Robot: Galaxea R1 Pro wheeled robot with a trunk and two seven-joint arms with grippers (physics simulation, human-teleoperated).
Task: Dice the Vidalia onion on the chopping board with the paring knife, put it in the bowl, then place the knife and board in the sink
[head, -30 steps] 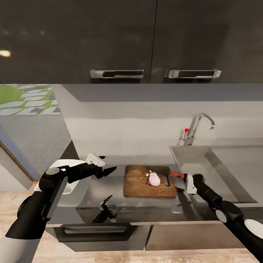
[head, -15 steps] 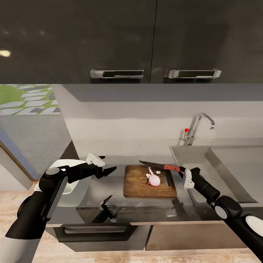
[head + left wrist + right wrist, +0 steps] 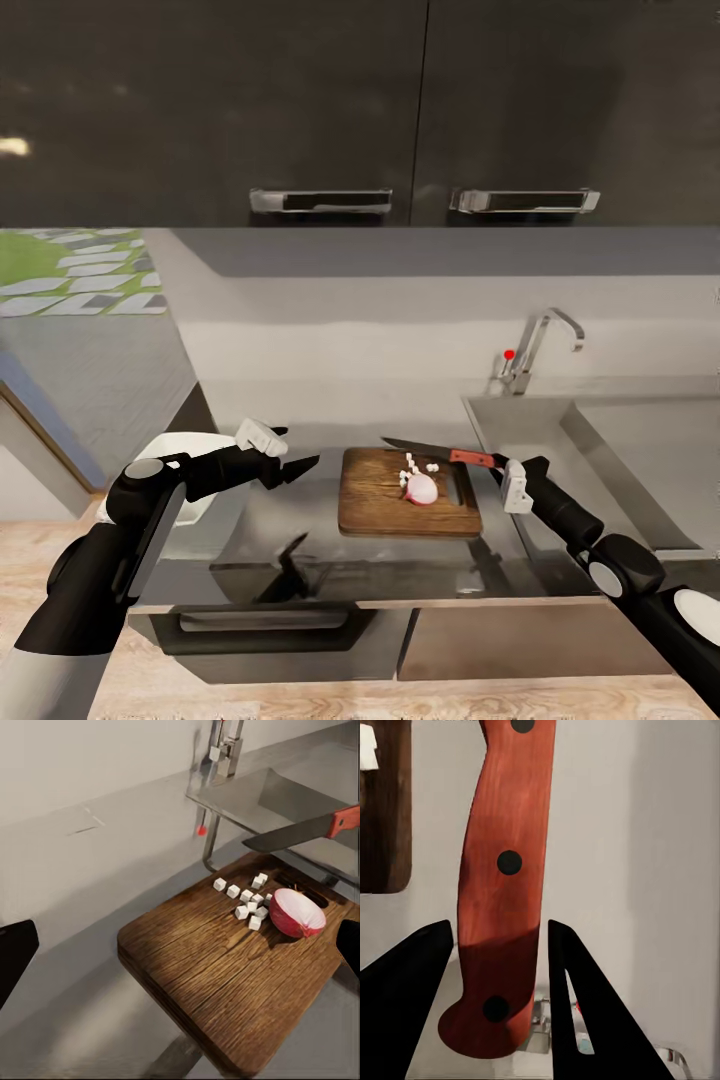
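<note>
The chopping board (image 3: pixel 385 505) (image 3: pixel 217 967) lies on the countertop (image 3: pixel 270 530), left of the sink (image 3: pixel 610 450). A cut piece of the Vidalia onion (image 3: pixel 422 488) (image 3: pixel 297 913) rests on it, with several small white dice (image 3: pixel 412 465) (image 3: pixel 247 902) beside it. My right gripper (image 3: pixel 503 472) (image 3: pixel 495 1005) is shut on the red handle of the paring knife (image 3: pixel 470 459) (image 3: pixel 506 885). The dark blade (image 3: pixel 415 448) (image 3: pixel 289 835) is held level above the board's far edge. My left gripper (image 3: pixel 295 462) (image 3: pixel 183 951) hovers open just left of the board. The white bowl (image 3: pixel 195 445) sits partly hidden behind my left arm.
A chrome tap (image 3: pixel 535 350) with a red dot stands behind the sink. Dark upper cabinets (image 3: pixel 320 110) hang above the grey wall. The countertop's front edge (image 3: pixel 360 603) runs below the board, over a drawer handle (image 3: pixel 265 620).
The right gripper lifted the knife from beside the onion on the board and now holds it above the far edge. The head view shifted slightly. The left arm stayed put.
</note>
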